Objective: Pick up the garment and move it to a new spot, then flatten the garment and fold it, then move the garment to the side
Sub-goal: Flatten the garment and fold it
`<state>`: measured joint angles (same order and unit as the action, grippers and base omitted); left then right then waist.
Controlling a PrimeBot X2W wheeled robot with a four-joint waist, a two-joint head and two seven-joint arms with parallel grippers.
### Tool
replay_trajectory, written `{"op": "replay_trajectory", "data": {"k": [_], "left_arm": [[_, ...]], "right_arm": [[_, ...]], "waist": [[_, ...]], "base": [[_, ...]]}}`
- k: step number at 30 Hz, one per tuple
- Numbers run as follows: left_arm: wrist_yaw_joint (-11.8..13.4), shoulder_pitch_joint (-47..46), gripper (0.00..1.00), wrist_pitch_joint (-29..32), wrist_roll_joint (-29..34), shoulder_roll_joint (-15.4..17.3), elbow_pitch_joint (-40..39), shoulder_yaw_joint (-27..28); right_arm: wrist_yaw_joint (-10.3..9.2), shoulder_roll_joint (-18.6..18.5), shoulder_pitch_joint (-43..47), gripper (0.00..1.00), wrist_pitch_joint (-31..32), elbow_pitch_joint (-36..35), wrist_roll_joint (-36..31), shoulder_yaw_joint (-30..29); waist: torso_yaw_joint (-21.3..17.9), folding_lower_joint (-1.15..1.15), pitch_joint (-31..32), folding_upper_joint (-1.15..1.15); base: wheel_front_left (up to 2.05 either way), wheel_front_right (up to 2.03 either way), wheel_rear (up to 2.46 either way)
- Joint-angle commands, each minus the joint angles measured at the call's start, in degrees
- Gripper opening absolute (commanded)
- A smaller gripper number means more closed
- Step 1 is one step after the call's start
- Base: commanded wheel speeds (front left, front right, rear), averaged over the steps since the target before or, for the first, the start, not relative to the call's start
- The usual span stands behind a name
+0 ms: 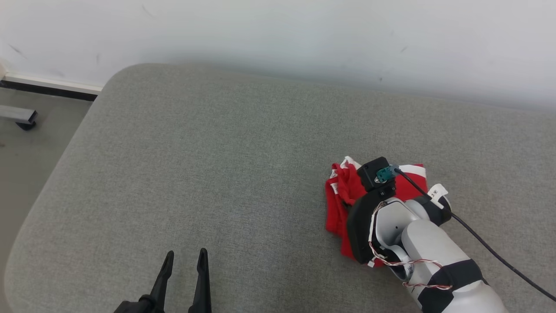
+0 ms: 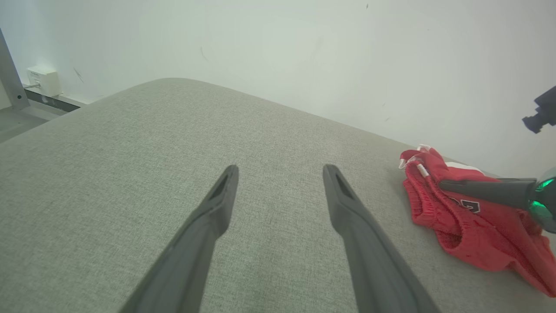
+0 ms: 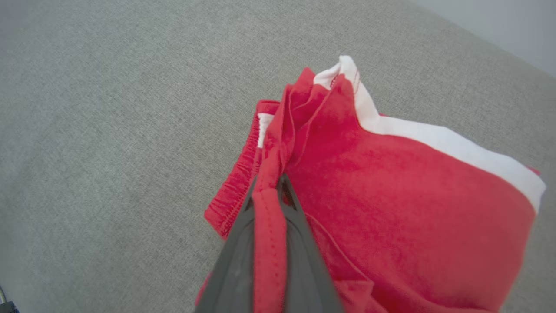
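while the red garment (image 1: 336, 208) lies bunched on the right half of the grey cushion (image 1: 195, 174) in the head view, the left jaws sit well to its left. left wrist view: those jaws gape over bare cushion. right wrist view: the right jaws pinch a garment fold; lift slowly, so the thin fold won't slip.

Red white-trimmed garment (image 3: 391, 195), crumpled, pinched

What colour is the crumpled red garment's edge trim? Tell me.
White trim on the garment; right wrist view.
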<state>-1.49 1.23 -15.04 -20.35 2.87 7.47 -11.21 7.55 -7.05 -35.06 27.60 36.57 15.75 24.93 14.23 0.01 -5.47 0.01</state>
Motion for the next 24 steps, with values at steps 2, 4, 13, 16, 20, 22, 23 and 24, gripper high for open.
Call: {"op": "replay_trajectory", "data": {"k": [2, 4, 13, 16, 20, 22, 23, 24], "left_arm": [[0.2, 0.8, 1.0, -0.2, -0.3, 0.0, 0.3, -0.1], [0.3, 1.2, 1.0, -0.2, -0.2, 0.0, 0.4, -0.1], [0.0, 2.8, 1.0, -0.2, 1.4, 0.0, 0.5, 1.0], [-0.1, 3.5, 1.0, -0.2, 1.5, 0.0, 0.4, 1.2], [-0.3, 3.5, 1.0, -0.2, 1.6, 0.0, 0.5, 1.1], [-0.4, 2.9, 1.0, -0.2, 1.6, 0.0, 0.5, 0.6], [-0.3, 2.6, 1.0, -0.2, 1.6, 0.0, 0.5, 0.4], [-0.4, 2.4, 1.0, -0.2, 1.6, 0.0, 0.5, 0.3]], "right_arm": [[-0.16, 0.6, 0.4, 0.43, -1.1, 0.3, 1.8, 0.6], [-0.16, 1.2, 1.2, 1.0, -2.0, -0.1, 4.6, 0.4], [-0.16, -0.2, 4.4, 1.0, -6.5, -8.2, 14.3, -2.5], [-0.16, -2.0, 5.9, 1.0, -9.1, -9.8, 12.6, -6.2], [-0.16, -3.8, 7.7, 1.0, -11.1, -9.4, 9.7, -10.6], [-0.16, -5.3, 9.9, 0.0, -12.9, -8.2, 7.0, -14.0], [-0.16, -5.9, 10.7, 0.0, -13.0, -7.5, 5.9, -14.5], [-0.16, -6.1, 11.2, 0.0, -13.3, -6.8, 5.1, -15.0]], "waist": [[0.1, -0.01, 0.7, -0.01], [-0.1, -0.01, 1.4, -0.01], [-2.4, -0.01, 4.9, -0.01], [-3.1, -0.01, 5.6, -0.01], [-3.4, -0.01, 5.9, -0.01], [-3.1, -0.01, 5.6, -0.01], [-2.9, -0.01, 5.4, -0.01], [-2.8, -0.01, 5.3, -0.01]], "base": [[0.0, 0.0, 0.0], [0.0, 0.0, 0.0], [0.0, 0.0, 0.0], [0.0, 0.0, 0.0], [0.0, 0.0, 0.0], [0.0, 0.0, 0.0], [0.0, 0.0, 0.0], [0.0, 0.0, 0.0]]}}
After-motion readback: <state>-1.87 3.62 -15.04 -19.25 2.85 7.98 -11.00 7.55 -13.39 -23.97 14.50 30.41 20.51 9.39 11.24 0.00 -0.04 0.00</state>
